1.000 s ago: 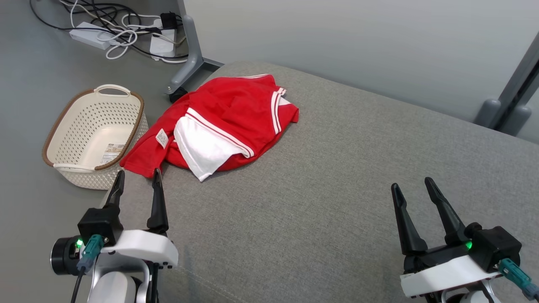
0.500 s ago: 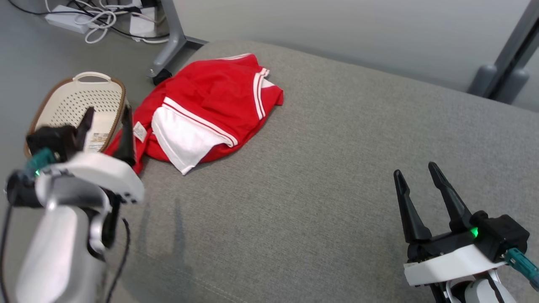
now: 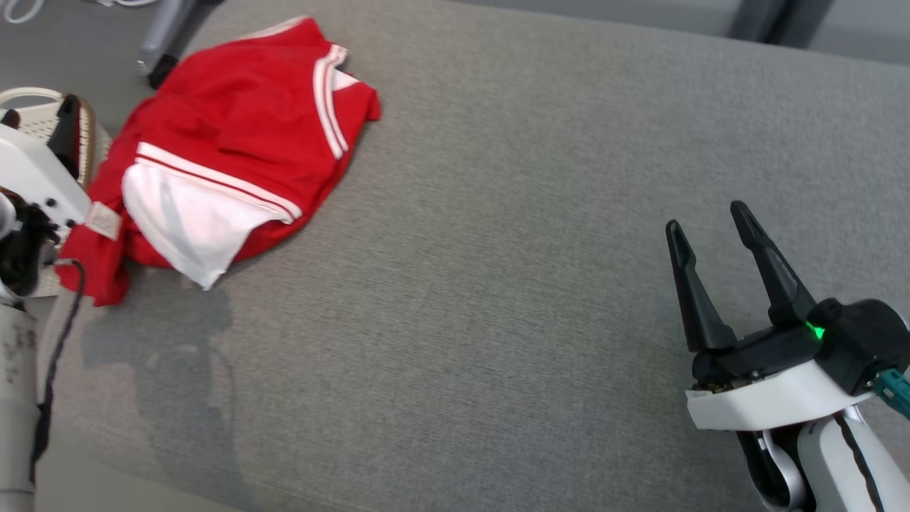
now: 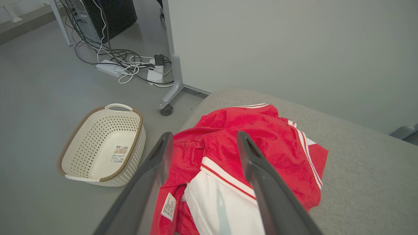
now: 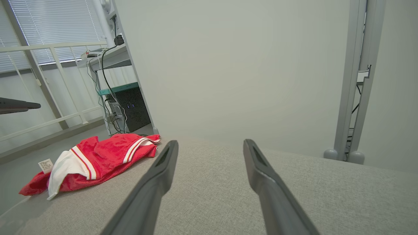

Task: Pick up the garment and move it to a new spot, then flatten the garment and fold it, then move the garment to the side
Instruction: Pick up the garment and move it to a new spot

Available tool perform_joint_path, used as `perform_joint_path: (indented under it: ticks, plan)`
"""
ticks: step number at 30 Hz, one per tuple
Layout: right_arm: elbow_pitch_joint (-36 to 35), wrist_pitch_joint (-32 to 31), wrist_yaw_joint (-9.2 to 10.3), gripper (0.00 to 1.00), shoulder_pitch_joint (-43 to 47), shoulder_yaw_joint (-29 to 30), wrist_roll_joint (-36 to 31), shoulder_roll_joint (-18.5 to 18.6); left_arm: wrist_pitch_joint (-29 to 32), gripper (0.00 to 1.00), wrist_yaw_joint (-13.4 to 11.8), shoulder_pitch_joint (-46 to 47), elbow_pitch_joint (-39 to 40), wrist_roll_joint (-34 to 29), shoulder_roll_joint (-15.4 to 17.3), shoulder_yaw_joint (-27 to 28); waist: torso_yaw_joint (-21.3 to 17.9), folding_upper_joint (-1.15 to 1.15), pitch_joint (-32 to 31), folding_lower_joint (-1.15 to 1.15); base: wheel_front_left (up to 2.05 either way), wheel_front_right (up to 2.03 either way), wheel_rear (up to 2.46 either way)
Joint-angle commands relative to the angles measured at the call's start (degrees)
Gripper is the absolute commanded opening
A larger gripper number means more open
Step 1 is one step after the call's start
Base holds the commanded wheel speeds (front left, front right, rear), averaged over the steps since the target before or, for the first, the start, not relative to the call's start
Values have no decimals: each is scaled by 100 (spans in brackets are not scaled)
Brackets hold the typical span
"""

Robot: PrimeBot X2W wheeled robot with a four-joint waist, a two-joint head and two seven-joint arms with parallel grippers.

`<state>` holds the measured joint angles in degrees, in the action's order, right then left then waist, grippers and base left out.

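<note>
Since the head camera has dipped and swung over the last second, the whole head view has shifted, and the garment (image 3: pixel 234 135) only seems to have slid: it lies crumpled in the same folds at the far left corner of the surface (image 3: pixel 498 284). Its red hem hangs over the left edge, its white panel faces up, and its label (image 4: pixel 168 206) is turned outward.

What has really moved is the left tool (image 4: pixel 204 135). A second ago it stood well above the surface, its tips just short of the garment's near hem. Now it has gone out to the left edge of the surface, and the head view cuts most of it off. In the left wrist view its fingers stand wide apart with nothing between them. They frame the garment's red left part from above, and I cannot tell whether they touch the cloth.

The basket (image 4: pixel 134 156) stands on the floor (image 4: pixel 39 98) just beside that corner, as before.

The right tool (image 3: pixel 705 217) stays over the near right part of the surface, well apart from the garment, its fingers still spread and holding nothing.
</note>
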<state>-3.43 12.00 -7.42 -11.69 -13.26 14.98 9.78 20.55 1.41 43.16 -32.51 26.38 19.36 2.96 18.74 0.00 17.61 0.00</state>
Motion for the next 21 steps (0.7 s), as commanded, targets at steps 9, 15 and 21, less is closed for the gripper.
perform_joint_path:
  ticks: [9,15,21]
  plan:
    - [-307,-113,-12,100,-589,-86,-76,76,202,100,16,872,-1615,323,475,324,-843,0,1024,0,0,0,0]
    - [-389,-104,-13,100,-742,-25,-91,101,196,100,178,1128,-2387,319,688,298,-1064,0,1283,0,0,0,0]
    - [-406,-81,-13,100,-759,26,-99,135,177,100,329,1346,-2836,322,737,183,-1109,0,1383,0,0,0,0]
